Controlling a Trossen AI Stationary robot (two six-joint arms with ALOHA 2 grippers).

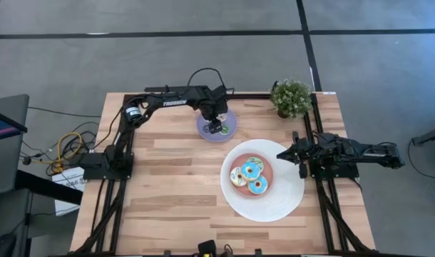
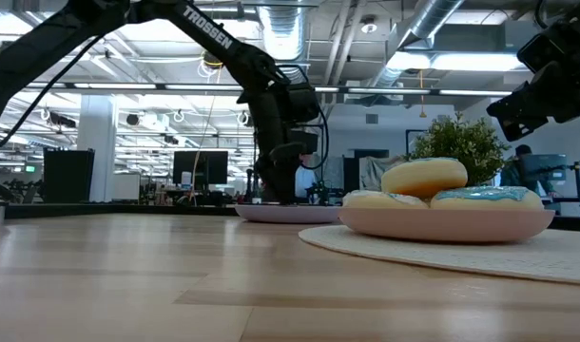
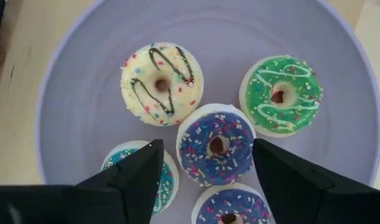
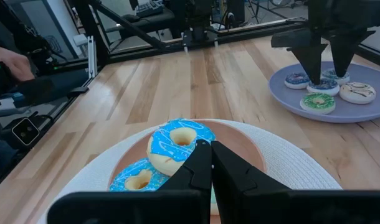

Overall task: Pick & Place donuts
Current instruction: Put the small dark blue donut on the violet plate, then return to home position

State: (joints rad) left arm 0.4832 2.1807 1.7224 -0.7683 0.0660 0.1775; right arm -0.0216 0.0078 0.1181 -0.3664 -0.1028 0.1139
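The one word that can be read is the maker's name TROSSEN, in white capitals along the dark upper link of the left arm (image 1: 176, 101). In the high view it runs along the link that reaches toward the lavender plate (image 1: 228, 132); in the low view the same white lettering slants down the left arm's link above that plate. No other text, number or label can be made out anywhere.

tiny donuts (image 3: 218, 144): five, flat on lavender plate (image 3: 78, 112). larger donuts (image 1: 247, 175): four, clustered on pink dish (image 1: 267, 168).
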